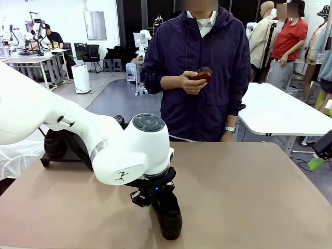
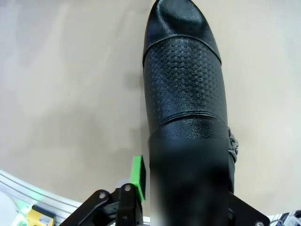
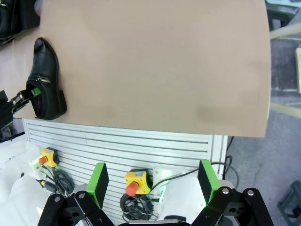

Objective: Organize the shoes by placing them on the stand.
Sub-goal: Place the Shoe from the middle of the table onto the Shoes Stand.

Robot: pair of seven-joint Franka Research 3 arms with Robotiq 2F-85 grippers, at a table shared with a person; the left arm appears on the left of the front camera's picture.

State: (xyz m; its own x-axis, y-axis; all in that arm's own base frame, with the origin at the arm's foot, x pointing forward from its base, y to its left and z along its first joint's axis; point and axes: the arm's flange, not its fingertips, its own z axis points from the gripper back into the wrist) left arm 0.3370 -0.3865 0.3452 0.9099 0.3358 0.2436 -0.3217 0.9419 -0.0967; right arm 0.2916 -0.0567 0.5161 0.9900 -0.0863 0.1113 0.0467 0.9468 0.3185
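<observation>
Closing on a black shoe near the table's front edge, the left gripper is straddling its heel — wide bare tabletop lying open beyond; the right gripper is hanging with jaws apart.

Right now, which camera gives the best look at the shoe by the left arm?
Right wrist view: the shoe shows whole from above. Left wrist view gives only its textured upper close up. Front view has the arm hiding most of it.

Tan table: shoe, stand w/ shoe.
</observation>
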